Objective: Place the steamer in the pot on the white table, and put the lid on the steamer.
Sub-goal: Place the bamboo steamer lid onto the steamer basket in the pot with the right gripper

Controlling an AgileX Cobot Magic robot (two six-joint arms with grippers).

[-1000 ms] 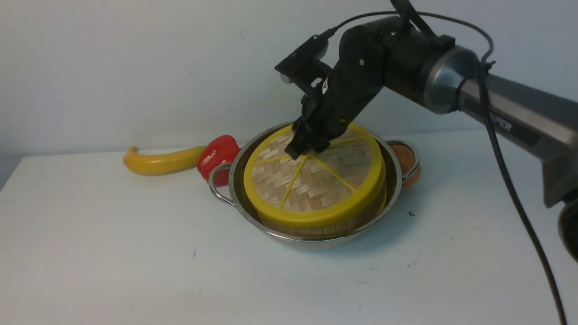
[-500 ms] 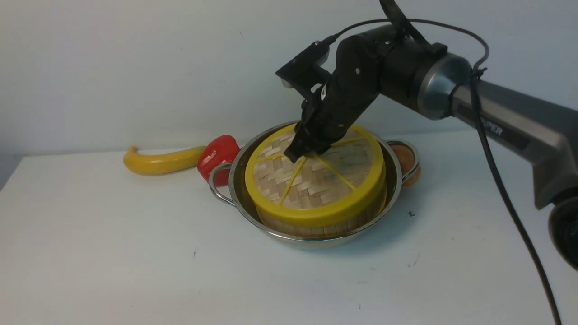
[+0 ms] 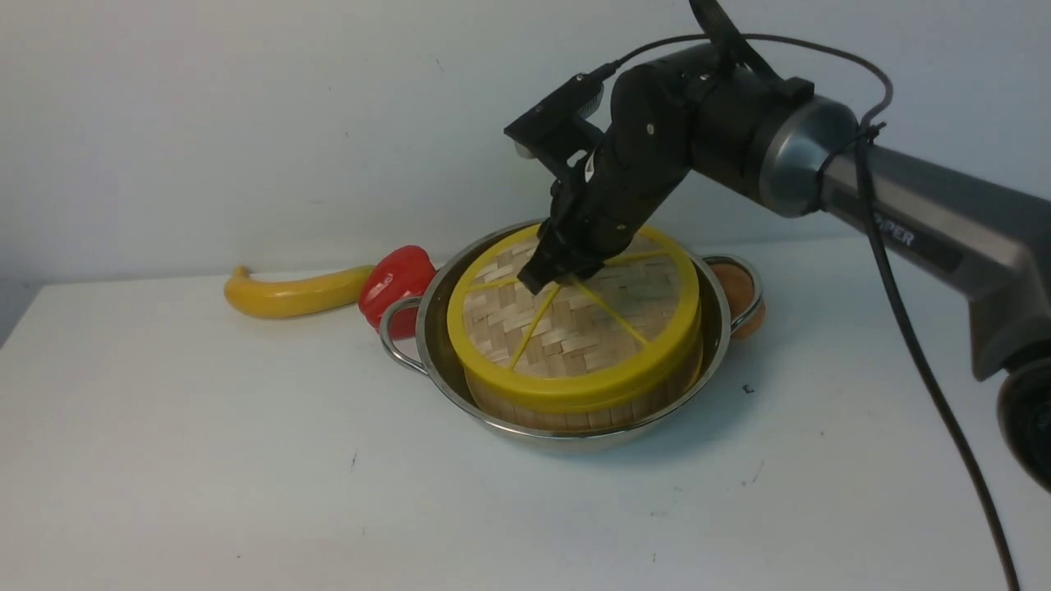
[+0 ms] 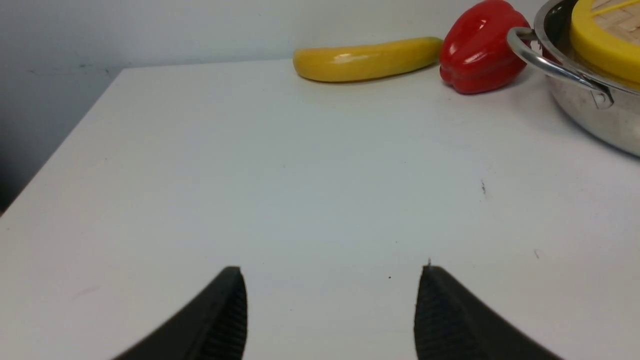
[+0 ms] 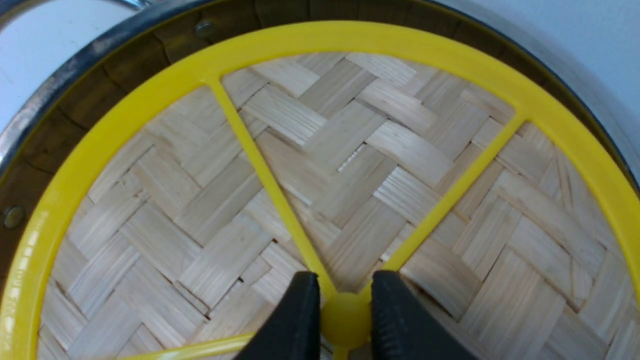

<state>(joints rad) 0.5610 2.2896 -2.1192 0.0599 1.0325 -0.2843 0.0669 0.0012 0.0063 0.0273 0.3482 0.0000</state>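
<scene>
A steel pot (image 3: 566,419) stands on the white table (image 3: 205,460), holding a bamboo steamer (image 3: 575,408) whose slatted wall shows below the yellow rim of the woven lid (image 3: 575,345) resting on top of it. The right gripper (image 3: 552,275) reaches down over the lid's centre, its two black fingers (image 5: 295,320) closed against either side of the small yellow knob (image 5: 346,320) where the lid's spokes meet, gripping it. With the pot taken as the centre of the clock and twelve pointing at the back wall, a red pepper (image 3: 398,283) lies at ten o'clock, just beside the pot's looped handle (image 3: 396,332), and a yellow banana (image 3: 296,293) lies farther out in the same direction, its end touching or nearly touching the pepper. A brownish round object (image 3: 739,295), partly hidden by the other handle, sits at about two o'clock. The left gripper (image 4: 330,310) hovers over bare table out beyond the eight o'clock side, its fingers spread wide and holding nothing.
</scene>
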